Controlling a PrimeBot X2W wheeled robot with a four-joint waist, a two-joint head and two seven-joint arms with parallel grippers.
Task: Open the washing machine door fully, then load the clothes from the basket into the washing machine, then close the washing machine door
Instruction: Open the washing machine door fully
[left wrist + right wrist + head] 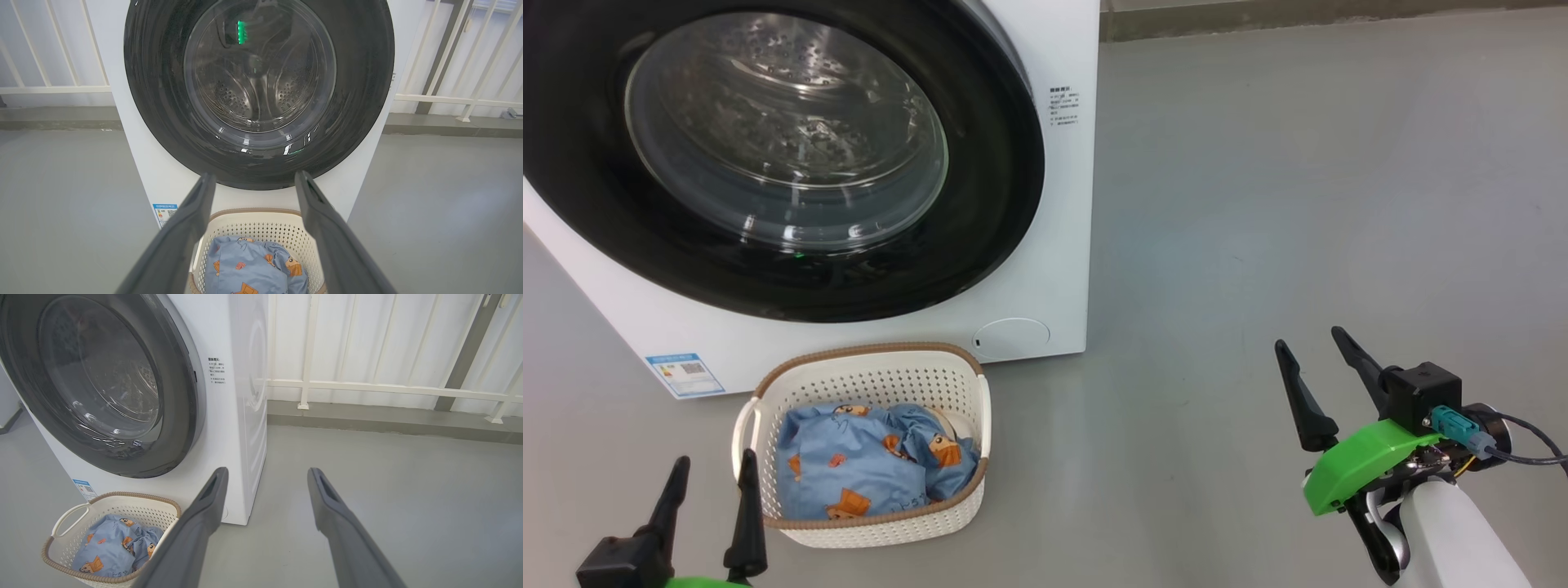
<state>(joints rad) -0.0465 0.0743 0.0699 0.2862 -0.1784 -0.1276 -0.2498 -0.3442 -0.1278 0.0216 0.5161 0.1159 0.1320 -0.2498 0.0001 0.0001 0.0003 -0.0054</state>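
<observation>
The washing machine stood on the grey floor, its white front coming straight down to a sharp bottom edge. Its single round door was shut flat against that front, with the steel drum showing through the glass. The one basket sat on the floor just before the machine's foot, below the door's lower rim; whether it touched the machine could not be told. The clothes lay bunched inside the basket, below its brown rim, and the garments could not be counted.

To the right of the machine the floor lay bare and wide, running back to a low kerb and a white railing. In the left wrist view, bare floor also showed on both sides of the machine.

One blue sticker sat at the front's lower left, and one round filter cap at its lower right, just behind the basket's far corner.

There were two pincers, each with two dark fingers. The left pincer hung just beside the basket's near left corner, apart from it, fingers spread and pinching nothing. The right pincer stood well apart over bare floor, likewise spread and empty.
</observation>
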